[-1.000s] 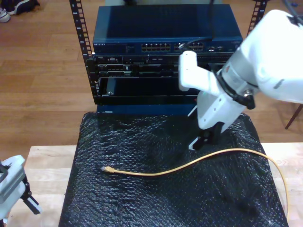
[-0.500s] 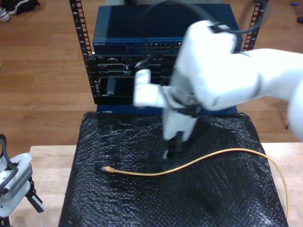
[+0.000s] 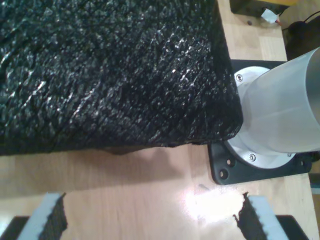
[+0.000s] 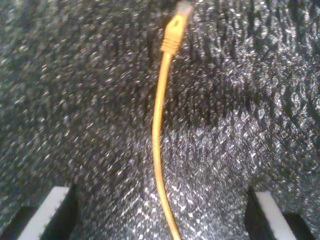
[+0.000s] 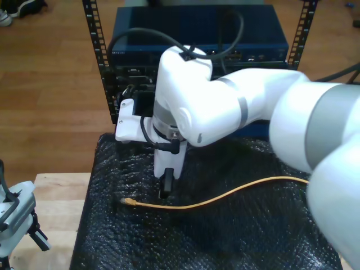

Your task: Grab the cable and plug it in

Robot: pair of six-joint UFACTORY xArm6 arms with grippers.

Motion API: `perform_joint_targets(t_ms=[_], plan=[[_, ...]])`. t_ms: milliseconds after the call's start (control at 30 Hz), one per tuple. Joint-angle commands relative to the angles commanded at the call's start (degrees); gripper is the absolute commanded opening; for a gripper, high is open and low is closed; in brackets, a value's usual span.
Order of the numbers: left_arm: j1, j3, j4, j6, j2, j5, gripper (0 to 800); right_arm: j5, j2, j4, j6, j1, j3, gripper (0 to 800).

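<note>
My second gripper hung open over the cable at the exterior view's centre, approaching to grasp; descent near the plug seemed next. My first gripper waited open.

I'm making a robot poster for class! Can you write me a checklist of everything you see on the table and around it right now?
Surface: bumpy black foam mat lying over a pale wooden table.
Job's things: long thin orange-yellow network cable lying loose on the mat, its small clear plug free at the tip.
Clutter: black-and-yellow object with a small white connector at the table's edge, shoes on the floor.
Grippers: my second gripper hovers over the cable near the plug, jaws open either side of it, holding nothing. My first gripper is open above bare wood beside the mat.
Cables: thick black robot-arm cables looping over the white arm.
Surroundings: dark blue network switch in a black metal rack, wooden floor.
</note>
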Motion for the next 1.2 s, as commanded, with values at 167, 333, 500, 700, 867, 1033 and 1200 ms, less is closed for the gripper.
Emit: perform_joint_targets(t_ms=[167,333,500,700,867,1033,1200], plan=[[2.1,-0.2,0.0,0.0,1.7,-0.1,799,0.1,3.6,-3.1,3.9,2.4,-2.2,782],[2.1,0.0,0.0,-0.1,2.2,-0.1,799,0.3,6.9,-4.7,8.8,4.6,-5.1,782],[2.2,0.0,0.0,-0.1,2.6,-0.1,799,0.3,9.3,-4.8,14.1,5.0,-6.5,782],[2.2,-0.1,0.0,-0.2,2.6,-0.1,799,0.2,11.3,-4.8,18.9,6.3,-7.4,786],[2.2,0.0,-0.1,-0.2,2.7,-0.1,799,0.0,12.7,-4.8,22.4,6.8,-8.2,786],[2.2,0.0,0.0,-0.1,2.8,-0.1,799,0.1,15.3,-4.7,22.6,6.9,-10.5,773],[2.2,0.0,-0.1,-0.1,3.0,-0.1,799,0.1,16.9,-4.9,22.6,7.2,-12.0,723]])
